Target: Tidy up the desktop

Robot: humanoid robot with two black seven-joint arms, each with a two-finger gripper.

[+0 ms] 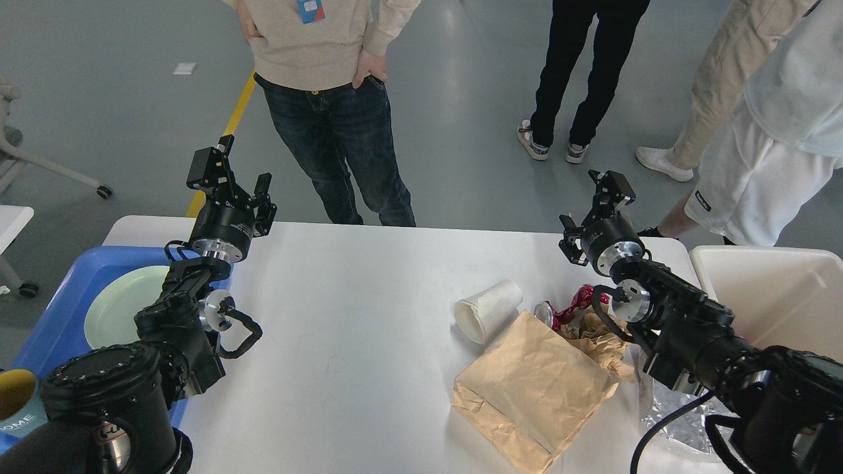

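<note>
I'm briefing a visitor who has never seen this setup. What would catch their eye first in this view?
Probably the heap of litter at the right of the desktop: a crumpled brown paper bag, a white paper cup tipped on its side just behind it, and a crushed red can. Next, the two black arms, the left claw and right claw both raised near the far edge, holding nothing.

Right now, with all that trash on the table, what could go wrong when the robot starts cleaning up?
1. The white paper cup lies on its side on the desktop, so a nudge could send it rolling away.
2. The crushed red can is half tucked behind the brown paper bag and the right arm, so grabbing it cleanly may be hard.
3. People stand close to the far edge, near the left gripper and right gripper.
</note>
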